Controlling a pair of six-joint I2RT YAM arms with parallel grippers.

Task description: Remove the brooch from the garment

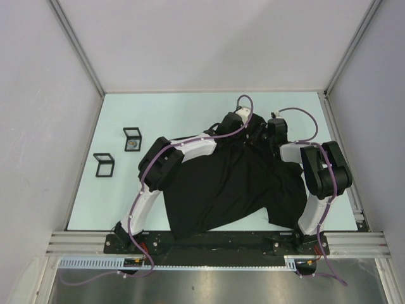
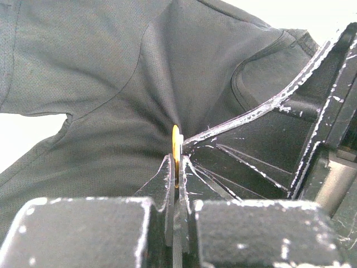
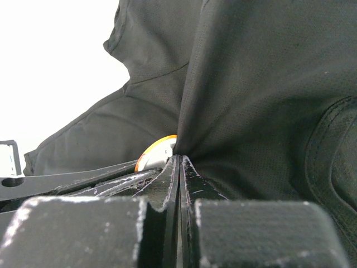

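Okay, your left gripper [image 2: 176, 170] pinches the brooch [image 2: 175, 139] at the far edge of the garment [image 1: 234, 183]; right gripper [image 3: 179, 164] clamps cloth beside it. Two black frames [image 1: 132, 139] [image 1: 104, 164] stand well left of the garment, bare table [image 1: 190, 114] between.

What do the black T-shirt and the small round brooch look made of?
Black T-shirt: soft matte knit cloth; fine mesh texture, folds and stitched seams show. Small round brooch: stiff thin disc, shiny gold-orange rim, pale face; perhaps metal or enamel, unsure.

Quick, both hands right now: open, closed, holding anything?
Left hand: closed, pinching the brooch by its edge.
Right hand: closed on a fold of the garment, right beside the brooch.
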